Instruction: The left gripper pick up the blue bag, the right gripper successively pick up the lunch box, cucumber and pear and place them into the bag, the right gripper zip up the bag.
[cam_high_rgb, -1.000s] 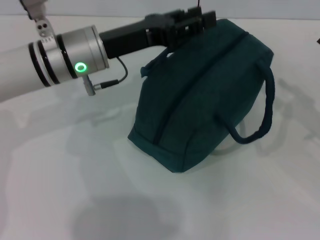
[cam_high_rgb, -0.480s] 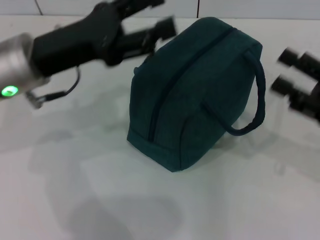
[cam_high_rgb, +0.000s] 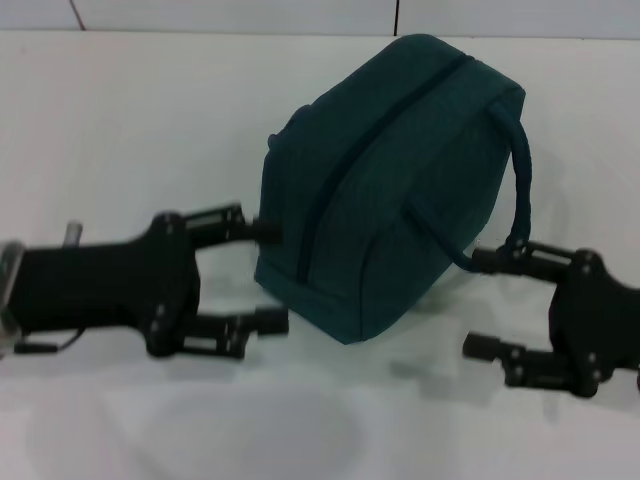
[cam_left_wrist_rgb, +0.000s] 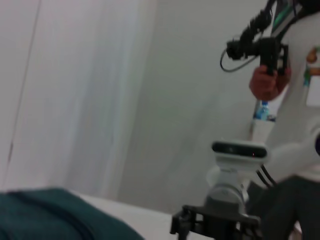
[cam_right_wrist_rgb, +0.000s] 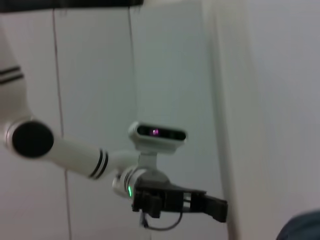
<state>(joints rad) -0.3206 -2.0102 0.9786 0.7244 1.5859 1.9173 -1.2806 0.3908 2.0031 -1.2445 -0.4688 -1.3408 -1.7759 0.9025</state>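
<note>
Table: a plain white table (cam_high_rgb: 120, 130) fills the head view, and a pale wall runs along its far edge.
Blue bag: the blue bag (cam_high_rgb: 390, 170) sits on the table, a bit tilted, with its zip closed along the top. One loop handle (cam_high_rgb: 515, 200) hangs down on the robot's right side. A corner of the bag also shows low in the left wrist view (cam_left_wrist_rgb: 55, 215).
Left gripper: the left gripper (cam_high_rgb: 268, 275) is in the air by the bag's near left corner. Its two fingers are spread apart and hold nothing. The upper finger (cam_high_rgb: 262, 228) is right at the side of the bag. The lower finger (cam_high_rgb: 270, 322) is just in front of the bag.
Right gripper: the right gripper (cam_high_rgb: 484, 303) is in the air on the other side, beside the hanging handle. Its fingers are wide apart too, and hold nothing.
Room: white walls and a pale curtain (cam_left_wrist_rgb: 75, 95) stand behind the robot. A person (cam_left_wrist_rgb: 295, 100) in a white top stands close by.
Left wrist camera: a white camera shows in the right wrist view, mounted on the left arm (cam_right_wrist_rgb: 65, 152) just above its gripper.
</note>
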